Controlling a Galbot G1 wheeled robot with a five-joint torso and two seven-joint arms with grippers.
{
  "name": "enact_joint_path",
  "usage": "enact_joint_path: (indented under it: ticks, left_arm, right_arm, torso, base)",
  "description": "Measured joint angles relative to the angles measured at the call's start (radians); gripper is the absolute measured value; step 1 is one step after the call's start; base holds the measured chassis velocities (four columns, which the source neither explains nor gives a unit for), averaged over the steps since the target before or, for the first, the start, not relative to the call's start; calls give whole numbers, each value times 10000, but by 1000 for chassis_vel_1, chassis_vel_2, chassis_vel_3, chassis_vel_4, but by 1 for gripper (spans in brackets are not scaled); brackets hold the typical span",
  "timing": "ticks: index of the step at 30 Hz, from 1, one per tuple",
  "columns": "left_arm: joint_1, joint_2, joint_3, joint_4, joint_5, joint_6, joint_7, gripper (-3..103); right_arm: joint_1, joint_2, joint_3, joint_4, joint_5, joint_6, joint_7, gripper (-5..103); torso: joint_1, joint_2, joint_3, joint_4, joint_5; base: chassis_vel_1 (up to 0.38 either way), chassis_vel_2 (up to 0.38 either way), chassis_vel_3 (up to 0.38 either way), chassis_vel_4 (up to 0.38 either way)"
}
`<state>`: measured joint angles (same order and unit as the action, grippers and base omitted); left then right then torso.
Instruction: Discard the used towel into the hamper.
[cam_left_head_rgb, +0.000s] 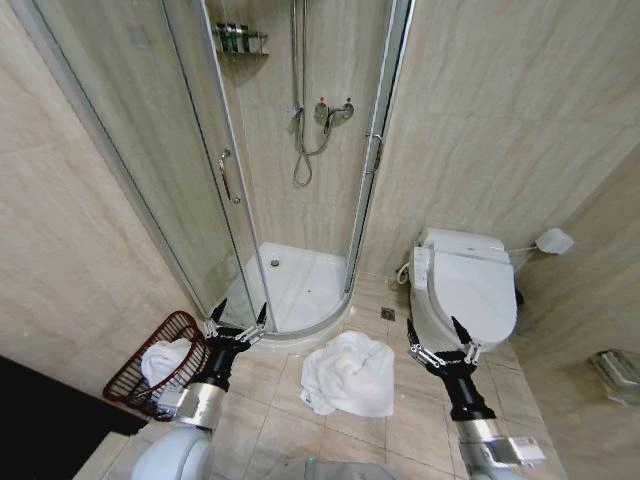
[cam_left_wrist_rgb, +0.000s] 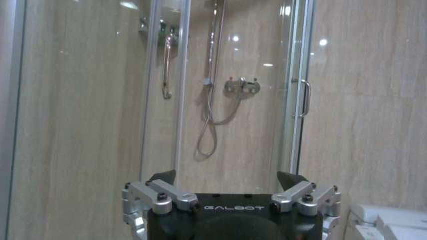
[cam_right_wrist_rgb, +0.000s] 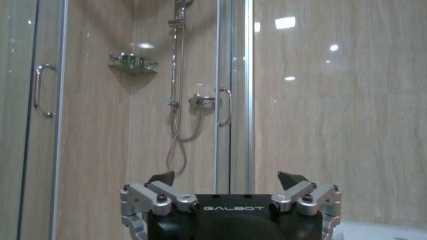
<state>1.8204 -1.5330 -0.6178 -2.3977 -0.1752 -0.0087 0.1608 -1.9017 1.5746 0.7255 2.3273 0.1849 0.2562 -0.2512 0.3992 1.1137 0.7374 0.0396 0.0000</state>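
A crumpled white towel (cam_left_head_rgb: 350, 374) lies on the tiled floor in front of the shower, between my two arms. The hamper (cam_left_head_rgb: 127, 372), a dark reddish-brown wire basket, leans at the lower left by the wall with a white cloth (cam_left_head_rgb: 163, 360) inside it. My left gripper (cam_left_head_rgb: 238, 315) is raised beside the hamper, fingers spread open and holding nothing; the left wrist view shows its fingertips (cam_left_wrist_rgb: 163, 176) apart. My right gripper (cam_left_head_rgb: 456, 330) stands open to the right of the towel, in front of the toilet, also holding nothing; its fingertips (cam_right_wrist_rgb: 291, 178) are apart.
A glass shower cabin (cam_left_head_rgb: 300, 150) with a white tray (cam_left_head_rgb: 300, 285) fills the corner ahead. A white toilet (cam_left_head_rgb: 462, 285) stands at the right. A floor drain (cam_left_head_rgb: 388, 314) sits between them. Tiled walls close both sides.
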Motion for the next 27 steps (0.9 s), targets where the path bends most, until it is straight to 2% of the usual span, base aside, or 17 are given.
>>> enact_joint_path:
  ticks: [27]
  left_arm:
    - [0,0,0,0,0,0,0,99]
  right_arm:
    - [0,0,0,0,0,0,0,100]
  torso:
    - [-599,-1345,-746,0,0]
  base:
    - [0,0,0,0]
